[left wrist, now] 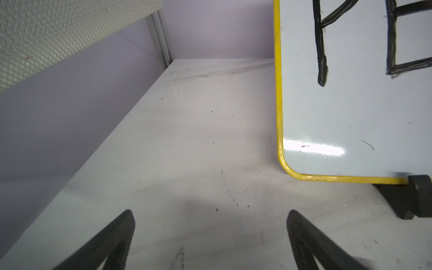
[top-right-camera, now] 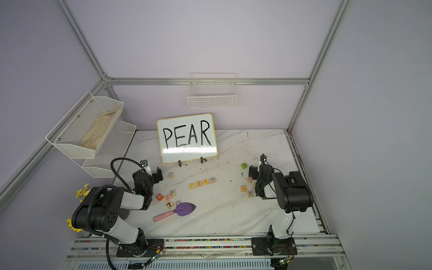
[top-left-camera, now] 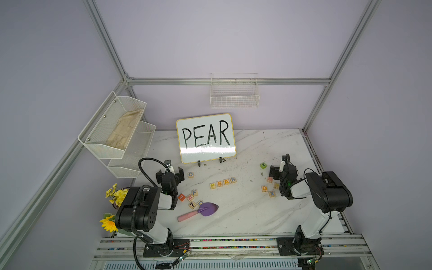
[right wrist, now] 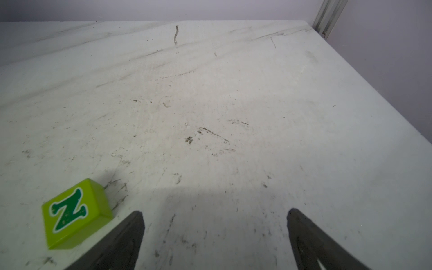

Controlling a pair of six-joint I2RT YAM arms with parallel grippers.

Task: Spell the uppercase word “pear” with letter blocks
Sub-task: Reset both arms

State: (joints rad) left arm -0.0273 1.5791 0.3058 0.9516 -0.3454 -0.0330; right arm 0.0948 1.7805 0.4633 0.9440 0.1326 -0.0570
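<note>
Only both top views show letter blocks (top-left-camera: 222,182), rowed P-E-A-R. Right wrist: green Z block (right wrist: 74,212) beside right end effector (right wrist: 215,215), jaws apart. Left end effector (left wrist: 210,217) likewise; whiteboard (left wrist: 350,105) near.

- The right gripper (right wrist: 214,211) is seen with its two dark jaws spread wide; nothing is held between them.
- A scuffed white marble tabletop (right wrist: 210,105), marked with grey veins and specks of dirt, is shown in the gap and beyond.
- A lime-green block (right wrist: 74,214) printed with a dark green Z is seen resting on the tabletop, just outside one jaw; contact cannot be judged.
- The tabletop is bounded by a lilac wall (right wrist: 163,9), with an aluminium frame post (right wrist: 327,16) at the far corner.
</note>
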